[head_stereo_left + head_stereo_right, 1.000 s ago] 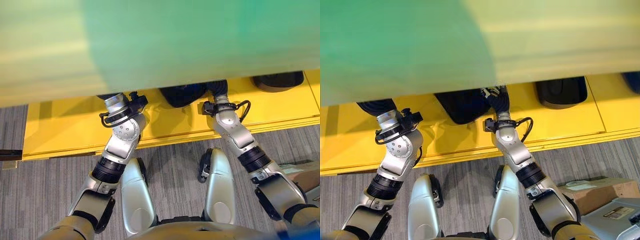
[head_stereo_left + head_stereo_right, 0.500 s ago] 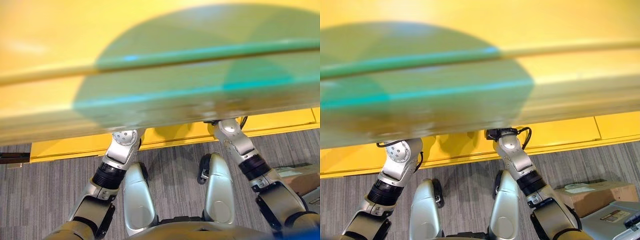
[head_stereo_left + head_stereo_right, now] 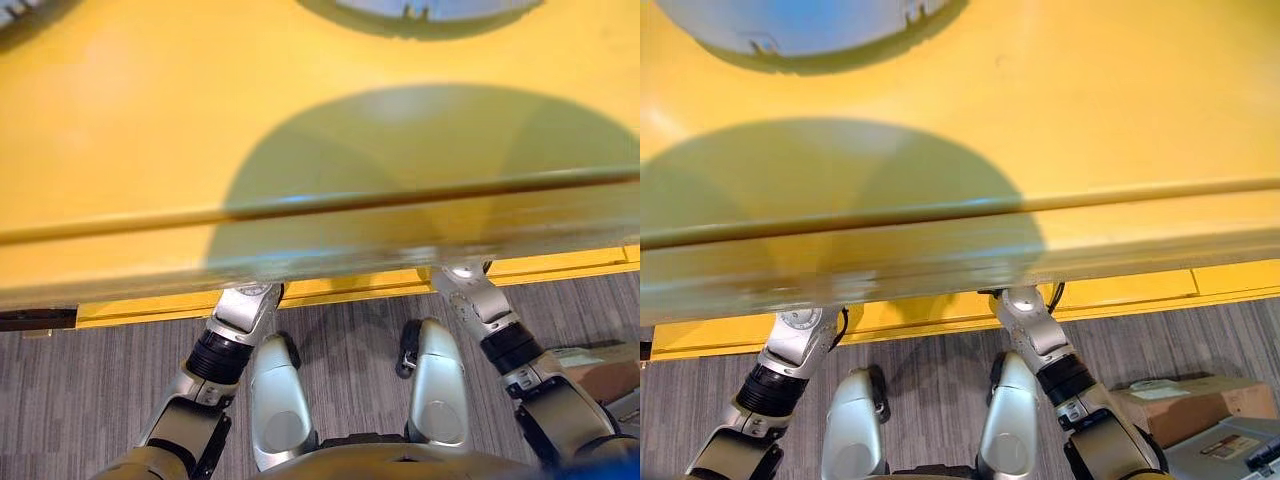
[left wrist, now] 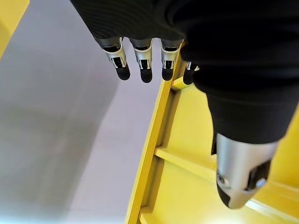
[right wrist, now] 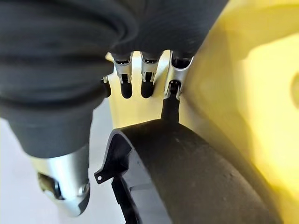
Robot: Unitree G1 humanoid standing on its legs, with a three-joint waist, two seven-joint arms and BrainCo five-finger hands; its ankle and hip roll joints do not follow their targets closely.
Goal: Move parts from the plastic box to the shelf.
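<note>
Black part [image 5: 187,182] lies beside right hand [image 5: 140,79].

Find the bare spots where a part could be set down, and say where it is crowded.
Bare: the broad yellow plastic surface between the pale blue round part at its far edge and the raised ridge nearer the robot; also the grey striped carpet at lower left. Crowded: lower right, around the brown cardboard box.

A yellow shelf [image 3: 320,150] carries a grey-blue part [image 3: 810,25]. Just past the right fingers [image 5: 145,79], a black part [image 5: 187,177] lies on the lower yellow shelf [image 5: 261,93].
</note>
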